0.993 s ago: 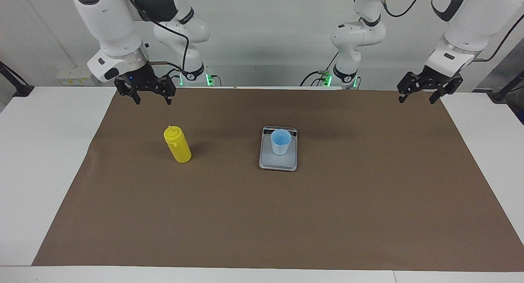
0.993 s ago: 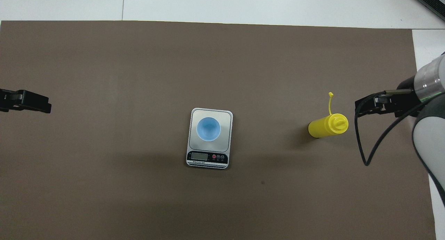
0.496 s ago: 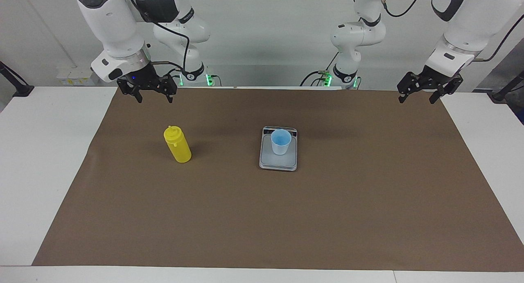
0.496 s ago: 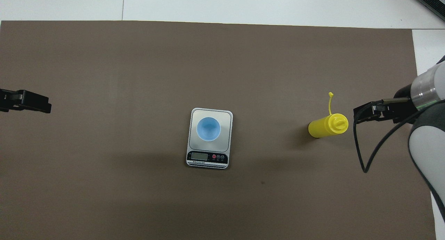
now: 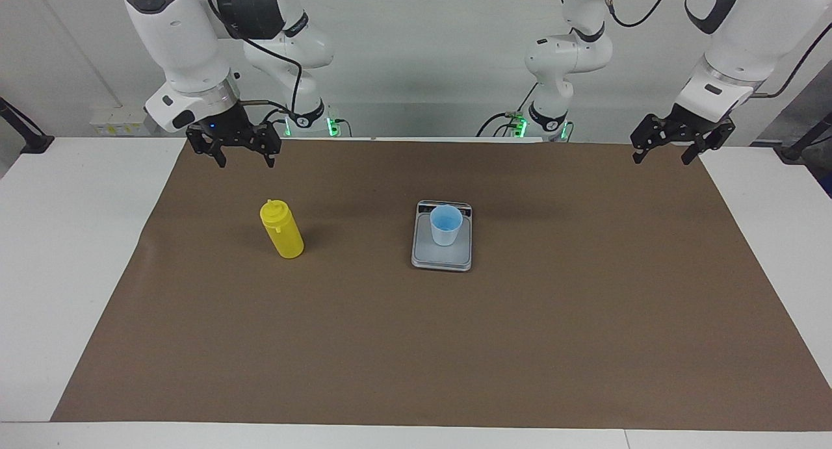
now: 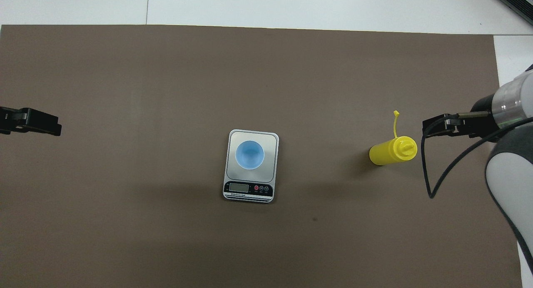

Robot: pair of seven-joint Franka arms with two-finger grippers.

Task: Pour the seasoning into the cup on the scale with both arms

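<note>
Brown paper (image 5: pixel 416 345) covers most of a white bench (image 5: pixel 65 241), with a pale wall at the robots' end. At the middle of the paper lies the scale (image 5: pixel 442 254) (image 6: pixel 251 166), its dark display strip at the end nearer the robots; three small round buttons sit beside the display, and the print under them is too small to read. The cup (image 5: pixel 446 224) (image 6: pixel 250 154) stands upright on the weighing plate, open and light blue. The seasoning (image 5: pixel 281 229) (image 6: pixel 392 150), an all-yellow bottle, stands upright on the paper toward the right arm's end of the bench, well apart from the scale, its little tethered cap hanging loose from the nozzle. No label shows on the bottle or the cup. The right gripper (image 5: pixel 239 153) (image 6: pixel 435 126) hangs in the air over the paper beside the bottle, toward the right arm's end, wrist bent downward, jaws apart and empty, pointing down. The left gripper (image 5: pixel 668 151) (image 6: pixel 39 125) waits raised over the paper's edge at the left arm's end, tilted downward, jaws likewise apart and holding nothing.
</note>
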